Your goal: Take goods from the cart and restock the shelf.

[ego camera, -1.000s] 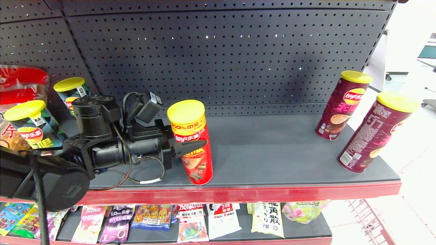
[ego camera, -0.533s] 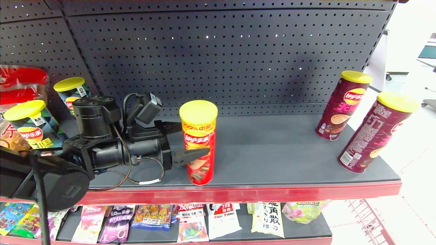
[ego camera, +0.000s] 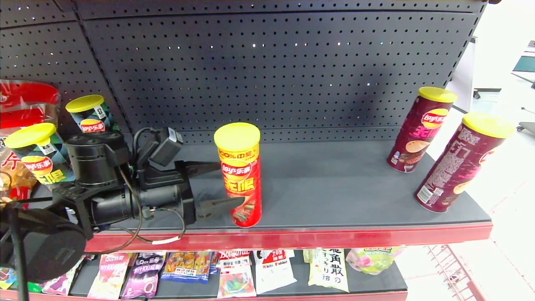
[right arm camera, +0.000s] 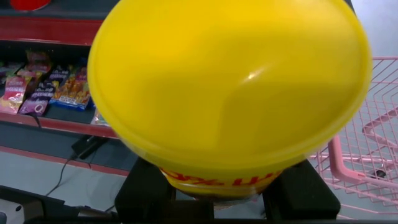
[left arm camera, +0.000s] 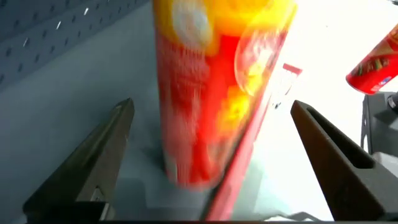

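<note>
A red chips can (ego camera: pixel 240 179) with a yellow lid stands upright near the front edge of the grey shelf (ego camera: pixel 334 188). My left gripper (ego camera: pixel 231 183) is open around its lower half, one finger behind the can and one in front, touching neither side. In the left wrist view the can (left arm camera: pixel 205 93) sits in the gap of the left gripper (left arm camera: pixel 212 107). My right gripper (right arm camera: pixel 224 196) is shut on another can, whose yellow lid (right arm camera: pixel 230 81) is close to the camera.
Two maroon cans (ego camera: pixel 420 129) (ego camera: pixel 462 163) stand at the shelf's right end. Green-patterned cans (ego camera: pixel 35 154) (ego camera: pixel 90 113) and a red bag (ego camera: pixel 25 100) crowd the left. Snack bags (ego camera: pixel 234 271) hang below. A pink cart (right arm camera: pixel 373 143) is under the right arm.
My left gripper opened, let go of the red can and drew back to the left. The can went from tilted to upright on the shelf.
</note>
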`<state>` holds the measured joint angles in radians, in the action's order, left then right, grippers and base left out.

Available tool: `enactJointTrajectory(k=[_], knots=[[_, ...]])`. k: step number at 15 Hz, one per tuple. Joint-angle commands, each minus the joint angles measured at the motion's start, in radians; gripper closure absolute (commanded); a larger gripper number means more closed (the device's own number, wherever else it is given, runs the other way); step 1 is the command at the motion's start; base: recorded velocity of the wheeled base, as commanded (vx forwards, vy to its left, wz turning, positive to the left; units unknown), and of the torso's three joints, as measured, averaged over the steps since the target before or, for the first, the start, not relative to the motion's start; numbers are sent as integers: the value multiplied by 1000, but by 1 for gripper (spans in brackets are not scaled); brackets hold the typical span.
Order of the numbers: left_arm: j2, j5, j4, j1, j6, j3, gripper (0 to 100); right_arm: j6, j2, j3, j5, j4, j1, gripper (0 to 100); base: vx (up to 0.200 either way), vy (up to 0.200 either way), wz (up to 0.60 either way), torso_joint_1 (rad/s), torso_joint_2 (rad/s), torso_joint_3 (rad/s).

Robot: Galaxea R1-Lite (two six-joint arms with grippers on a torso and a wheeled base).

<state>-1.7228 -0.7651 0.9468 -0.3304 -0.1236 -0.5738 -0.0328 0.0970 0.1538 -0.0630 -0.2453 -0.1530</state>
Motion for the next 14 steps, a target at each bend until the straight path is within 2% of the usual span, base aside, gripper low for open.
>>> enactJointTrajectory(k=[1,3,4,6,7,8,9,10,11,12,13,14], knots=[[101,0,0,42,2,91,0,1,1,0,-1,0,0,100,0,0,0,0,0,0],[190,1,-2,57,29,170,0,1,3,0,-3,-2,0,100,0,0,0,0,0,0],[275,46,-2,80,59,246,0,1,7,1,-5,0,-3,100,0,0,0,0,0,0],[387,247,-11,83,64,319,0,1,16,7,-3,0,-30,100,0,0,0,0,0,0],[440,320,-26,85,65,347,0,2,38,26,0,0,-59,100,0,0,0,0,0,0],[503,360,-51,83,71,376,0,2,86,59,0,0,-83,100,0,0,0,0,0,0],[554,371,-74,83,85,396,0,2,127,89,0,1,-97,100,0,0,0,0,0,0],[687,374,-191,85,107,419,0,2,245,178,-3,3,-123,100,0,0,0,0,0,0],[809,385,-347,87,110,405,0,2,352,262,-3,18,-140,100,0,0,0,0,0,0],[884,395,-457,93,114,387,0,2,421,303,-5,51,-149,100,0,0,0,0,0,0],[1031,423,-697,94,122,330,0,4,552,352,-14,161,-181,100,0,0,0,0,0,0],[1114,449,-835,94,122,301,0,5,625,368,-31,236,-209,100,0,0,0,0,0,0]])
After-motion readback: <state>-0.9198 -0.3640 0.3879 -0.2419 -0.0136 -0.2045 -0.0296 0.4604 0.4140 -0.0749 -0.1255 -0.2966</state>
